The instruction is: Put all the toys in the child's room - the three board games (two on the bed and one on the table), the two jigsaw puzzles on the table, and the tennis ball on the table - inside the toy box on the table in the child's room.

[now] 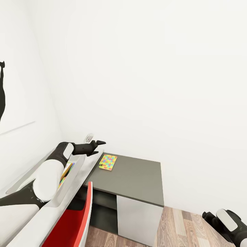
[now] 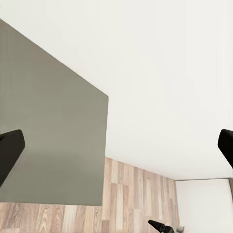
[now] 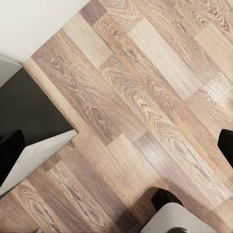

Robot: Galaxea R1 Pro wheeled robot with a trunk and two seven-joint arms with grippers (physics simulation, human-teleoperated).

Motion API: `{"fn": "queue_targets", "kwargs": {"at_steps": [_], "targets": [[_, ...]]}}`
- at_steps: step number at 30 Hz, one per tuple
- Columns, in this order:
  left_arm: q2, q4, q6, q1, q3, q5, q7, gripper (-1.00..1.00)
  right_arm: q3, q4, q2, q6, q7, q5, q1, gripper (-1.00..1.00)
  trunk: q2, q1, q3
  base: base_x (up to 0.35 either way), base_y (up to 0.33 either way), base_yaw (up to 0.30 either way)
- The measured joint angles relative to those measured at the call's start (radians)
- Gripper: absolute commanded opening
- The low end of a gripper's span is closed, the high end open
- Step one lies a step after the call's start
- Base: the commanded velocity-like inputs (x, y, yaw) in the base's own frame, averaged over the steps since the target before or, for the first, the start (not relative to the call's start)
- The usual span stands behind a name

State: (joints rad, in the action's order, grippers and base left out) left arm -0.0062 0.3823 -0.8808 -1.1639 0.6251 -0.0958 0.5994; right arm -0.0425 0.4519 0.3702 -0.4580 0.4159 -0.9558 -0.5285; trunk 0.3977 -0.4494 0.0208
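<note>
One jigsaw puzzle (image 1: 108,162), a bright multicoloured mat, lies flat on the dark grey side unit (image 1: 137,178) of the table, near its back left corner. The toy box (image 1: 81,164), a light grey tray, sits on the desk top to the left of it. Flat colourful items (image 1: 66,171) lie inside, mostly hidden by my left arm; I cannot tell which toys they are. My left gripper (image 1: 97,147) (image 2: 116,145) hangs open and empty above the gap between tray and puzzle. My right gripper (image 3: 116,141) is open over the wood floor. The tennis ball and the bed are out of view.
A red chair (image 1: 73,219) stands tucked against the desk front, below the tray. White walls close in behind and to the left of the table. Wood floor (image 1: 185,226) lies to the right of the side unit, where my right arm (image 1: 228,223) hangs low.
</note>
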Motion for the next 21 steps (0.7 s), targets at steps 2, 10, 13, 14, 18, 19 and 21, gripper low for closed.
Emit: {"fn": "queue_targets", "kwargs": {"at_steps": [2,10,13,14,18,19,21], "targets": [[0.000,0.010,0.000,0.000,-0.008,0.000,0.001,1.00,0.000,0.000,0.000,0.000,0.000,0.000,0.000,1.00,0.000,0.000,0.003,0.000,0.000,-0.002],[-0.006,0.056,-0.006,-0.002,-0.053,0.000,0.003,1.00,0.000,0.000,0.000,-0.001,0.000,0.000,0.000,1.00,0.000,0.000,0.015,0.000,0.000,-0.044],[-0.011,0.087,-0.010,-0.005,-0.074,0.000,0.002,1.00,0.000,0.000,0.002,-0.001,0.000,0.000,0.000,1.00,0.000,0.000,0.020,0.000,0.000,-0.081],[-0.014,0.102,-0.012,-0.005,-0.088,0.000,0.001,1.00,0.000,0.000,0.003,-0.001,0.000,0.000,0.000,1.00,0.000,0.000,0.021,0.000,0.000,-0.096],[-0.019,0.132,-0.013,-0.007,-0.158,-0.001,-0.058,1.00,0.001,0.001,0.002,-0.001,0.000,0.001,0.000,1.00,0.000,0.000,0.027,0.000,0.000,-0.113],[-0.019,0.134,-0.014,-0.007,-0.166,-0.001,-0.074,1.00,0.001,0.001,0.001,-0.001,0.000,0.001,0.000,1.00,0.000,0.000,0.029,0.000,0.000,-0.121],[-0.019,0.136,-0.014,-0.008,-0.177,0.001,-0.109,1.00,0.001,0.001,0.001,-0.001,0.000,0.002,0.000,1.00,0.000,0.000,0.032,0.000,0.000,-0.123]]}}
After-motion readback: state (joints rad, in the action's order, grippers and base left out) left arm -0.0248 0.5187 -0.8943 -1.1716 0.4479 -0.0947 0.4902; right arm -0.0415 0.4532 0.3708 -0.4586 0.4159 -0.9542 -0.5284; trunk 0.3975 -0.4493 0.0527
